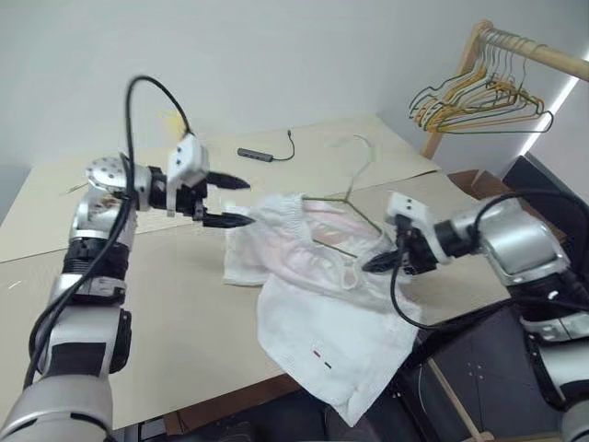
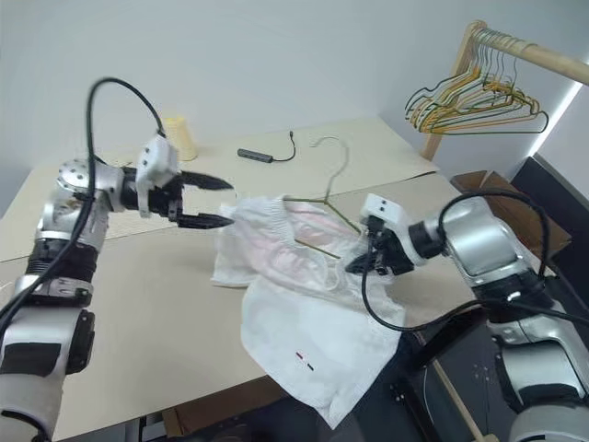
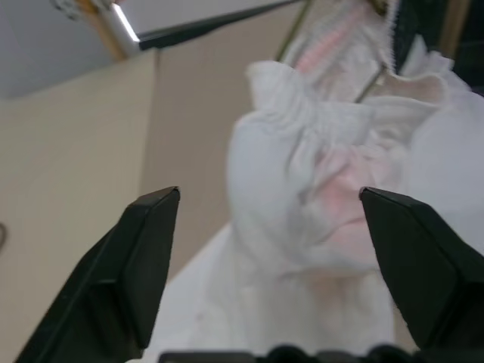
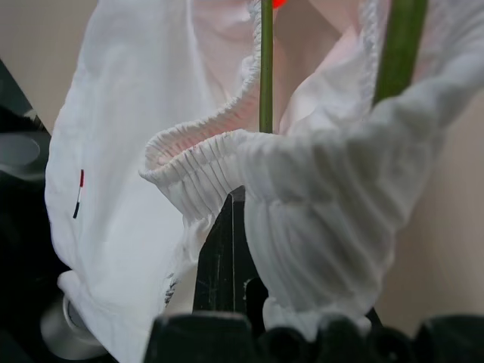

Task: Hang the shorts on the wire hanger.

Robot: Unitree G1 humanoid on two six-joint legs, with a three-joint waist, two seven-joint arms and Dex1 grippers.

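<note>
The white shorts (image 1: 313, 318) lie crumpled on the tan table (image 1: 175, 304), one leg drooping over its front edge. The wire hanger (image 1: 348, 197) lies with its frame partly tucked into the pink-tinted waistband and its hook pointing toward the back of the table. My right gripper (image 1: 375, 264) is shut on the waistband at the shorts' right side; in the right wrist view the gathered elastic (image 4: 302, 197) wraps over a finger, with the green wire (image 4: 265, 68) just beyond. My left gripper (image 1: 248, 202) hovers open just left of the shorts, nothing between its fingers (image 3: 144, 249).
A wooden rail (image 1: 538, 55) at the back right carries a bunch of coloured hangers (image 1: 479, 101). A black cable with an adapter (image 1: 262, 155) lies at the table's back, and a yellow cup (image 2: 181, 138) stands at the back left.
</note>
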